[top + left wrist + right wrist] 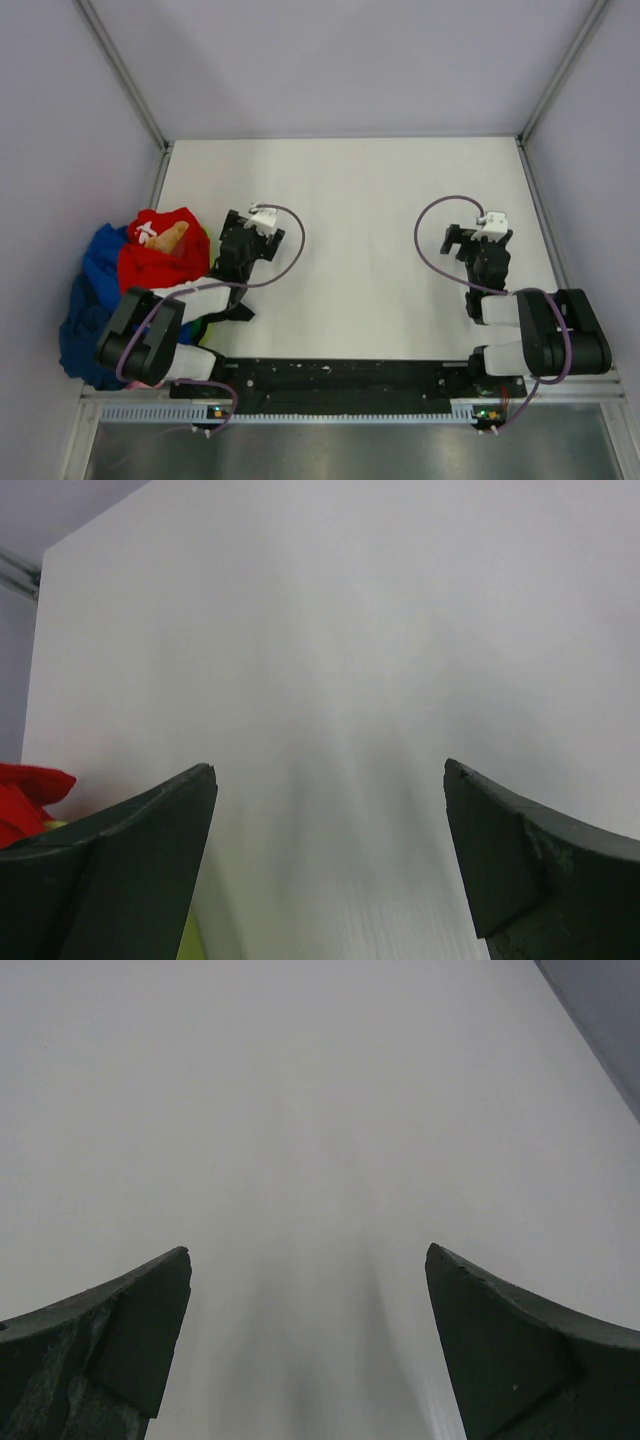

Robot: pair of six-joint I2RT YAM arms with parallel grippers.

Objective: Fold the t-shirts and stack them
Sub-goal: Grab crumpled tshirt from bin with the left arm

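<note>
**T-shirts heaped, both claws empty**

- T-shirts (105,265): one crumpled heap at the left edge of the table (350,180), partly hanging off it. The red shirt (160,250) is on top and a blue shirt (85,320) lies beneath.
- Left gripper (330,775): jaws wide apart, holding nothing, over the table's left half beside the heap.
- Right gripper (305,1255): jaws likewise spread and empty, over the table's right half.

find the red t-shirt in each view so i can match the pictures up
top external: the red t-shirt sits at the left edge, on top of the blue shirts.
left wrist: only a red sliver at the lower left edge.
right wrist: not in it.
shared landmark: the white table, which fills most of the left wrist and right wrist views.
</note>
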